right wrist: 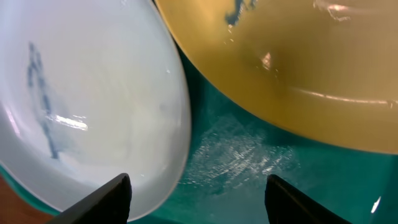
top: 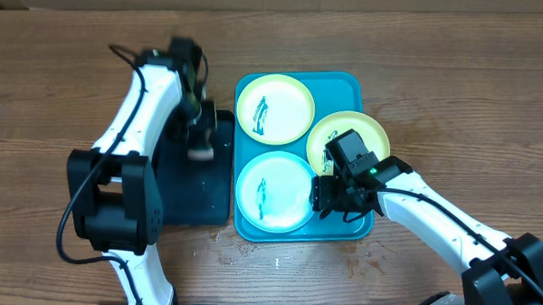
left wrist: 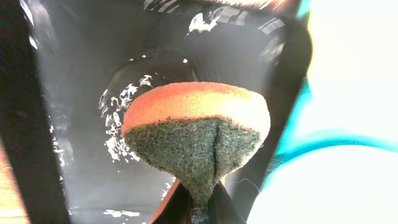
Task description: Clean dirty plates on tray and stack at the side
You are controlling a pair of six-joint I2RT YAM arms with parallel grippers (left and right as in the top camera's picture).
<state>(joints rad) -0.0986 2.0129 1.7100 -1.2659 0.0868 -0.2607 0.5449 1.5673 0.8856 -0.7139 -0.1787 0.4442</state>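
Three smeared plates (top: 275,107) lie in the turquoise tray (top: 351,81) on the bench (top: 56,91). The left fingers (left wrist: 173,211) pinch a sponge (left wrist: 196,124) over the black tray (top: 193,190) alongside. The right fingers (right wrist: 106,202) are spread and empty, low over the turquoise tray between two plates.

The left arm (top: 137,103) rises from the lower left of the frame, bends near the top and turns its left hand (top: 200,139) downward, jaws pinched tight on a sponge (left wrist: 196,130). The right arm (top: 432,212) reaches in from the lower right corner toward the middle. Its right hand (top: 335,198) is tipped down, with the 2 fingers (right wrist: 109,202) spread wide apart.
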